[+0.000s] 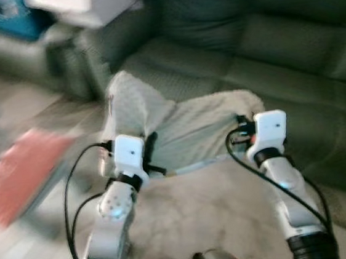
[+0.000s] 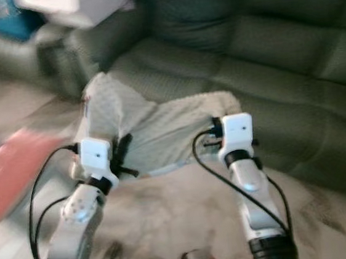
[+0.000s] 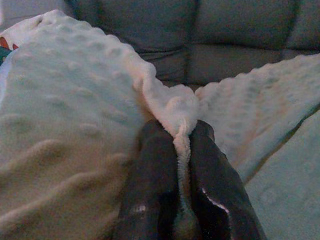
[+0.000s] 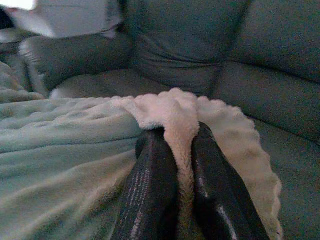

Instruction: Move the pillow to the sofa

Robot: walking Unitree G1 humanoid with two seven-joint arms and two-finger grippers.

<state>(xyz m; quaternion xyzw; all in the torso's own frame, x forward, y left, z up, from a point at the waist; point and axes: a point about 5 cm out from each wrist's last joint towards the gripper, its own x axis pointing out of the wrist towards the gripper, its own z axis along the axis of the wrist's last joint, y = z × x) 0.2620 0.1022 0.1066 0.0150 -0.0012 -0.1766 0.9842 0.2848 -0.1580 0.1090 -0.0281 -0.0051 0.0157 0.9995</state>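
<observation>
Carrying looks well advanced: we find the left gripper point(image 3: 182, 200) and right gripper point(image 4: 185, 185) each pinched tight on an edge of the pale pillow point(image 1: 179, 129), held at twelve o'clock in front of the sofa point(image 1: 292, 86), release outstanding.

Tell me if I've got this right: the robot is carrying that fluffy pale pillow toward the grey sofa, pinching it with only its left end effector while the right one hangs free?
Not quite. Both grip it: the right end effector is also shut on the pillow, pinching its fluffy edge between the black fingers, as the right wrist view shows. The left end effector pinches another edge. The rest holds: the pillow is pale and fluffy, held before the grey sofa.
</observation>
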